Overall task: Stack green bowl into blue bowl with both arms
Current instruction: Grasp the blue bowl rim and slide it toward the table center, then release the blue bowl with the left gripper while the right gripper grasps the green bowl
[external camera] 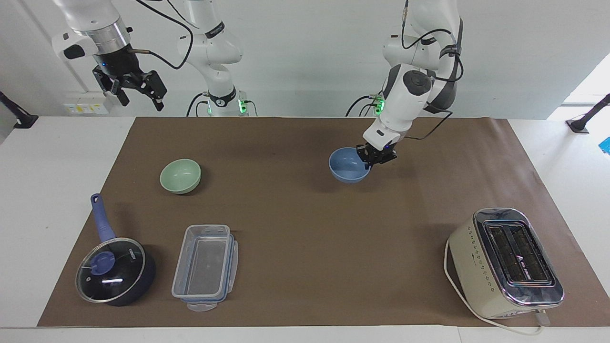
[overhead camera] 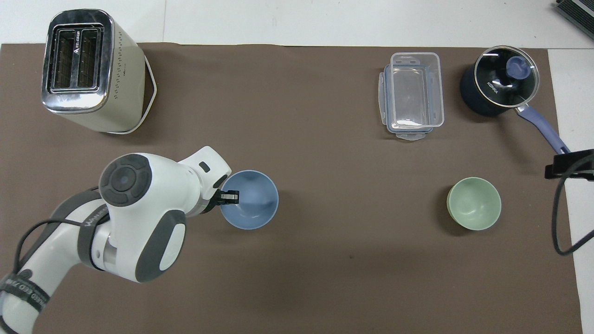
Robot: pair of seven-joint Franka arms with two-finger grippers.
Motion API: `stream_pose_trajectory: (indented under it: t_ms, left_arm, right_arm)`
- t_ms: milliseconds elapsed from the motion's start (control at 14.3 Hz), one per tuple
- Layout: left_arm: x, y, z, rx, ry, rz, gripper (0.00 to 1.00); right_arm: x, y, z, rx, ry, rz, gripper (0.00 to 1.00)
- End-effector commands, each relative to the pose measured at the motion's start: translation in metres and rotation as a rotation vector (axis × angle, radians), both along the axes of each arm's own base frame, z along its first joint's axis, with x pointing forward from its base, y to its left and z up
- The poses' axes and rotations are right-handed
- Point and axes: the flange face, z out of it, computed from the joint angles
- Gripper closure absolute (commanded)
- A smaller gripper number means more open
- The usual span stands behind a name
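1. Blue comes first: the blue bowl is pinched by its rim in the left gripper, near the middle of the brown mat. From the facing view I cannot tell whether the bowl hangs just above the mat or rests on it.
2. The green bowl sits upright on the mat toward the right arm's end of the table, well apart from the blue one, with nothing touching it.
3. The right gripper hangs high over the table edge at its own end, fingers spread and empty; that arm waits.
4. My reading: the task is at an early stage. The blue bowl must be released by the left gripper, the green bowl picked up by the right one, and the stacking itself is not yet done.
5. Open room: the mat between the two bowls is bare, so the green bowl has a free path.
6. The clear plastic box and the lidded saucepan lie farther from the robots than the green bowl, the pan's handle pointing off to the side of it. The toaster stands toward the left arm's end, well apart from both bowls.
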Motion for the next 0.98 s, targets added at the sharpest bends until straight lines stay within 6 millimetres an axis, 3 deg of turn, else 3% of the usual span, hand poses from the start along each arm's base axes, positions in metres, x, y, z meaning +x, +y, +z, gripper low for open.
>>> stream_pose_trajectory:
  t_ms: [0,210,490,700,911]
  left_arm:
    - [-0.004,-0.028,-0.022,-0.025,-0.027,0.07,1.0]
    - [-0.006,-0.037,-0.044,-0.009,-0.005,0.066,1.0]
    - [-0.007,-0.037,-0.043,-0.009,-0.004,0.056,1.0]
    - [-0.009,-0.036,-0.044,-0.005,0.002,0.045,1.0]
    - [-0.014,-0.034,-0.056,0.01,0.025,0.043,1.0]
  right_arm:
    - [0.003,-0.011,-0.039,0.016,-0.023,0.02,0.0]
    - [0.012,-0.026,-0.078,0.013,-0.021,0.072,0.0]
    - [0.025,-0.036,-0.143,0.012,-0.002,0.092,0.0]
    - [0.036,-0.057,-0.193,0.009,0.01,0.15,0.0]
    - [0.029,-0.066,-0.227,0.009,0.016,0.172,0.0]
